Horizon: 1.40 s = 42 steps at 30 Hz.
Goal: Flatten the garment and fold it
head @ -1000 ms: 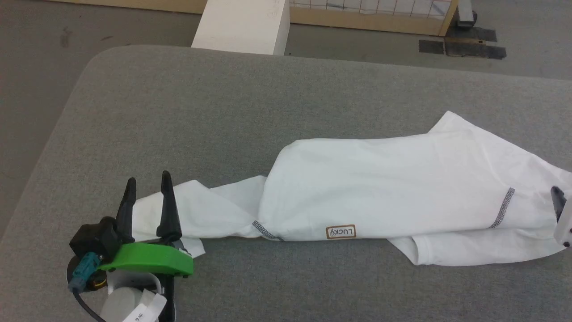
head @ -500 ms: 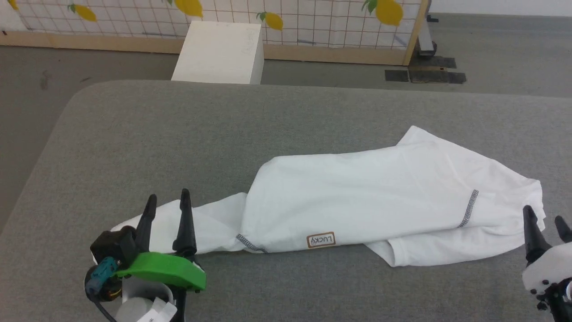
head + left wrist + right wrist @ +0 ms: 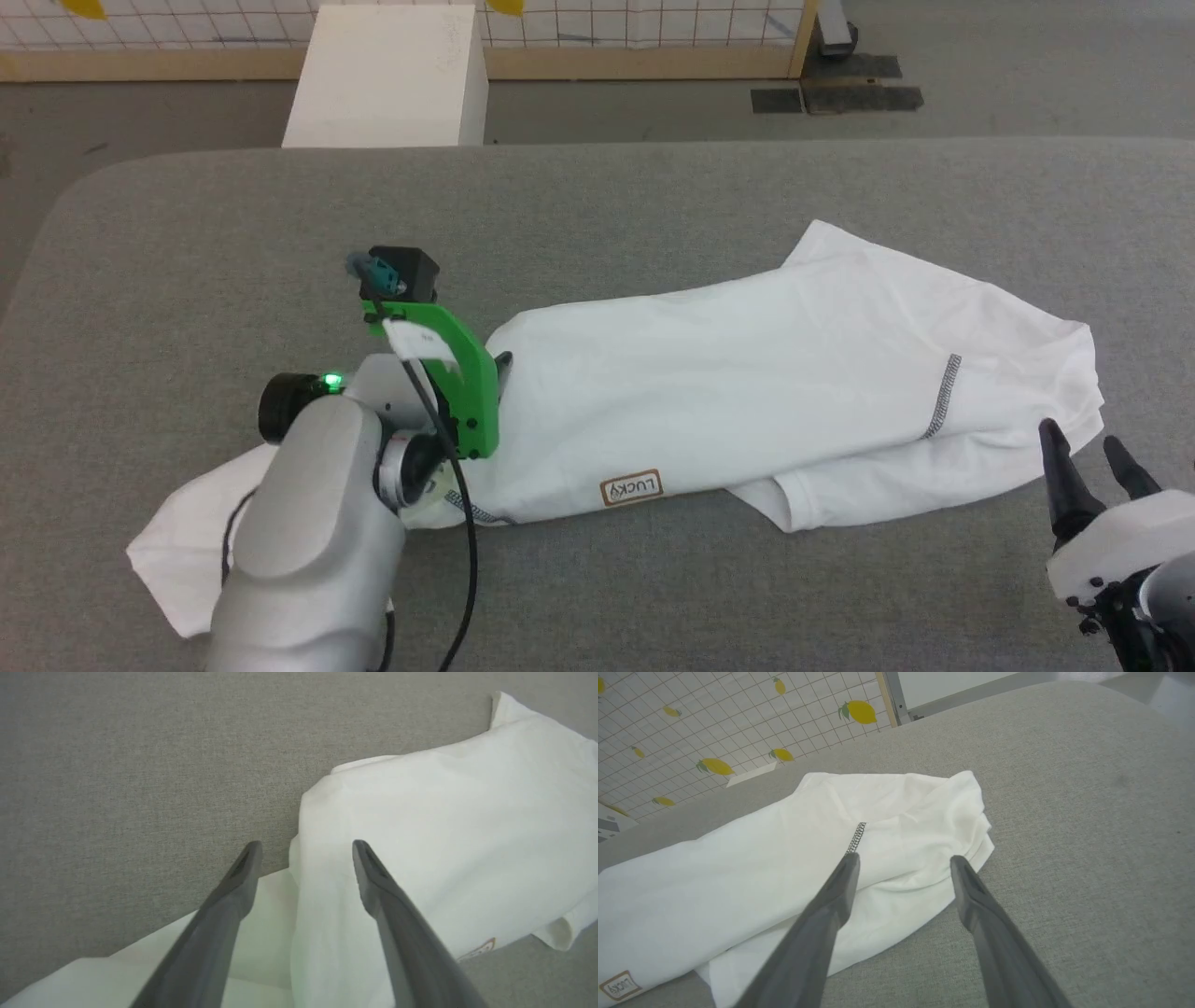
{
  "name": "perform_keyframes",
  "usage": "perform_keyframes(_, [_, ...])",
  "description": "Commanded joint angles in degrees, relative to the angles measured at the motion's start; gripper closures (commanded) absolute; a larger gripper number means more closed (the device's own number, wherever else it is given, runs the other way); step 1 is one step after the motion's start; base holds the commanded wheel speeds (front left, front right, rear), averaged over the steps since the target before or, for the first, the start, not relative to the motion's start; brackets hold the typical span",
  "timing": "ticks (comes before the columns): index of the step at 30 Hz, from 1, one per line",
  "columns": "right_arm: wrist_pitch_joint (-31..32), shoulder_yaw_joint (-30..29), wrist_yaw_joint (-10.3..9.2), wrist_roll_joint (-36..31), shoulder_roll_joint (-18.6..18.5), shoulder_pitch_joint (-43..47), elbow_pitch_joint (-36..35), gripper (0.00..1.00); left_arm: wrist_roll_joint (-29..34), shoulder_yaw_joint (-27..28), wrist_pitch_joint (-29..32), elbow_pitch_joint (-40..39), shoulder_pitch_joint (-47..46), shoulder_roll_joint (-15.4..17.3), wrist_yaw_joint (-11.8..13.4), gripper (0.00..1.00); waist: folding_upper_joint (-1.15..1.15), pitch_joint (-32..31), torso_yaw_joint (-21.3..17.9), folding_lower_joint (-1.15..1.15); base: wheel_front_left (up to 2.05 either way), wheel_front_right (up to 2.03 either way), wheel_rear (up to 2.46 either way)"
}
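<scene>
While it lies across the grey padded table [image 3: 653,205], the garment [image 3: 747,373] is a long, crumpled band of white cloth, bunched rather than spread, reaching from the near left toward the right side. Its broad middle is doubled over into a smooth, puffy fold with soft creases. A sleeve-like flap pokes out from under the near edge, and a thinner tail of cloth trails off left beneath the left forearm. A small brown-bordered "LUCKY" patch [image 3: 632,487] sits upside down near the front edge in the head view. A short line of dark grey zigzag stitching [image 3: 941,397] crosses the right part, whose end is gathered in loose wrinkles.

The left gripper [image 3: 306,847] hangs over the left end of the thick fold with its jaws spread wide. One finger is above the fold, the other above the thinner layer beside it — whether they touch the cloth I cannot tell. The right gripper [image 3: 1081,434] stands just beside the garment's right end, jaws likewise spread and holding nothing. A white box [image 3: 387,75] stands on the floor beyond the table.
</scene>
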Motion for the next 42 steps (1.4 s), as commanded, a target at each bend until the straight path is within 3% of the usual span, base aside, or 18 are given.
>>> perform_keyframes(1, [-0.5,0.5,-0.09,-0.1,0.0,-1.2,-0.2,0.00,0.6,-0.2,3.3,0.8,-1.8,1.1,1.1,0.00,0.49,2.1,-1.8,0.00,0.00,0.00,0.00])
perform_keyframes(3, [-0.7,0.9,-0.09,-0.2,0.0,-1.7,-0.1,0.00,1.1,-0.8,8.2,1.8,-3.2,1.9,2.1,0.00,0.49,2.7,-2.3,0.00,0.00,0.00,0.00])
perform_keyframes(8, [-1.3,0.3,-0.09,-0.3,0.0,-2.1,0.4,0.00,-1.4,-1.2,14.6,1.2,-3.0,1.5,1.2,0.00,0.49,3.8,-2.6,0.00,0.00,0.00,0.00])
perform_keyframes(10, [-1.5,-0.1,-0.09,-0.6,0.0,-2.0,0.6,0.00,-2.1,-1.4,15.3,0.4,-2.6,1.3,0.8,0.62,0.49,4.2,-2.4,0.00,0.00,0.00,0.00])
perform_keyframes(12, [-1.7,-0.5,-0.09,-0.7,0.0,-2.1,0.8,0.00,-3.0,-1.4,15.0,-0.5,-2.2,1.0,0.3,1.00,0.49,4.3,-2.1,0.00,0.00,0.00,0.00])
perform_keyframes(20, [-1.8,-0.3,-0.09,-1.2,0.0,-2.8,1.3,0.00,-4.0,-1.1,11.2,-2.6,-2.4,0.4,-0.2,1.00,0.49,4.5,-0.7,0.00,0.00,0.00,0.00])
perform_keyframes(26, [-1.7,1.0,-0.09,-1.2,0.0,-3.4,1.2,0.00,-2.3,1.2,2.6,-3.7,-6.0,1.3,1.6,1.00,0.49,5.3,-0.7,0.00,0.00,0.00,0.00])
perform_keyframes(34, [-1.9,4.8,-0.09,-0.2,0.0,-6.5,1.2,0.00,0.9,3.9,-6.0,-0.2,-17.9,5.1,3.0,1.00,0.49,12.2,-6.1,0.00,0.00,0.00,0.00])
perform_keyframes(42, [-4.4,6.4,-0.09,1.5,0.0,-8.2,4.0,0.00,3.7,3.2,-8.5,6.6,-25.4,8.0,2.9,1.00,0.49,17.9,-10.4,0.00,0.00,0.00,0.00])
